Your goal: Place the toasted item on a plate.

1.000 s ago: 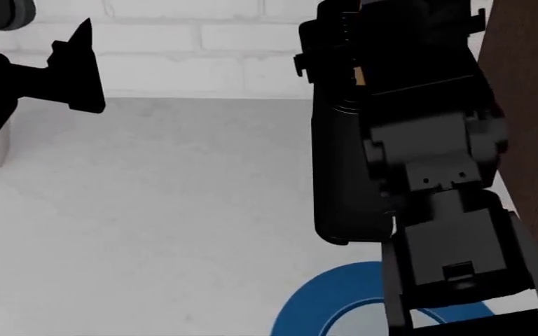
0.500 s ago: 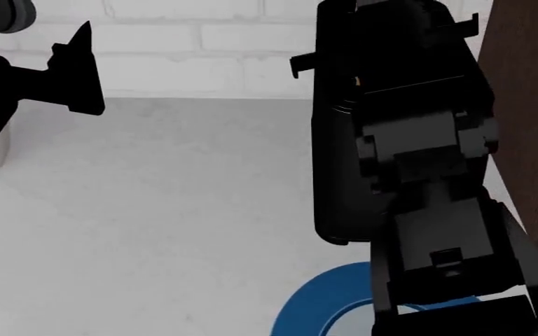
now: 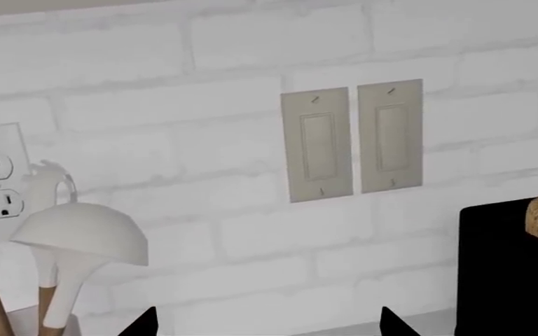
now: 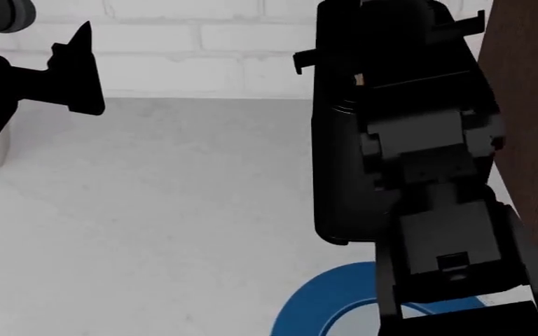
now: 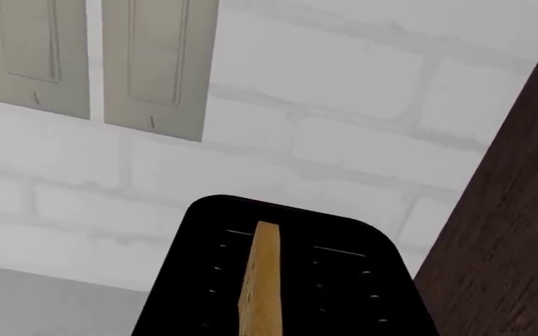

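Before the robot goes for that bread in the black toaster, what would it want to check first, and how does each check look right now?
1. Toast reachable: ok. It stands upright in the toaster slot, its top edge sticking out.
2. Right arm lined up: ok. Its wrist view looks forward at the toast; the arm hangs over the toaster in the head view.
3. Right hand open: cannot tell. Its fingers show in no view.
4. Plate ready: ok, as far as visible. Its blue rim lies on the counter in front of the toaster, partly hidden by the arm.
5. Left hand out of the way: ok. It is off to the left, away from the toaster.
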### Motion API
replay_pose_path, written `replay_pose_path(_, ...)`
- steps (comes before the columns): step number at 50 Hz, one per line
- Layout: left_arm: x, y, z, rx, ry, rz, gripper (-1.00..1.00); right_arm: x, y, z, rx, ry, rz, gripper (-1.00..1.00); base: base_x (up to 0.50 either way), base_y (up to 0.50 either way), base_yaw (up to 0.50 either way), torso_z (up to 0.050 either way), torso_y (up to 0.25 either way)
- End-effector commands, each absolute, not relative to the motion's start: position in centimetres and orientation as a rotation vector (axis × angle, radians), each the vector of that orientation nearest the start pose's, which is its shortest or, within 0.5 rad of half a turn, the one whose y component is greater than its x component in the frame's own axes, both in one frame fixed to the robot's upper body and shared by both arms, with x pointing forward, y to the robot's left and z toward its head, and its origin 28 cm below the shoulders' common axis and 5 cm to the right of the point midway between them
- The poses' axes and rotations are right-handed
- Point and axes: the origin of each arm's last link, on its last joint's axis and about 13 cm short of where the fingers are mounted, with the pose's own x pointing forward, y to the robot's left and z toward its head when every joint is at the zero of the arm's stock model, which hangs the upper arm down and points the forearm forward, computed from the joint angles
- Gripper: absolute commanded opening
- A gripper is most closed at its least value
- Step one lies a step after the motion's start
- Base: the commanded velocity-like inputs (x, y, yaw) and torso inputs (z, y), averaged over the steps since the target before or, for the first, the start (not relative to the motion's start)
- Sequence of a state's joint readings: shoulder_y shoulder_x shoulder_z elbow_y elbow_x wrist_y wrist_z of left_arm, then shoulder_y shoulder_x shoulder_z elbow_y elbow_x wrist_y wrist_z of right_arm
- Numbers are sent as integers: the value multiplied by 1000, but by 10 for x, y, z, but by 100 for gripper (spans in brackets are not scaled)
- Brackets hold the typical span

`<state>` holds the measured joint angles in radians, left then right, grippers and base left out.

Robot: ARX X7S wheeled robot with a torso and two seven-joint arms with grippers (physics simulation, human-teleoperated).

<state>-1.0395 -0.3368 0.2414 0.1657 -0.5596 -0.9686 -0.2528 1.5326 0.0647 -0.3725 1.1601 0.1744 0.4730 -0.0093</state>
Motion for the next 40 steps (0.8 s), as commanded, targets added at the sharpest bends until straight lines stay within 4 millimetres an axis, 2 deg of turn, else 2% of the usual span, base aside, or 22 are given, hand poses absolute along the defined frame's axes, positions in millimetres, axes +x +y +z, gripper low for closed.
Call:
replay_pose_path(1,324,222,275,100,-129,-112,100,425,-118,279,-221,149,-4,-100,0,0,0,0,0)
replay_pose_path(28,323,222,279,99,-138,-117,100,416,-117,309,-232,90,-13,-100,0,0,-1,0,0)
replay_pose_path(40,322,223,281,96,-141,-116,100,408,-117,333,-230,44,-17,-100,0,0,-1,0,1)
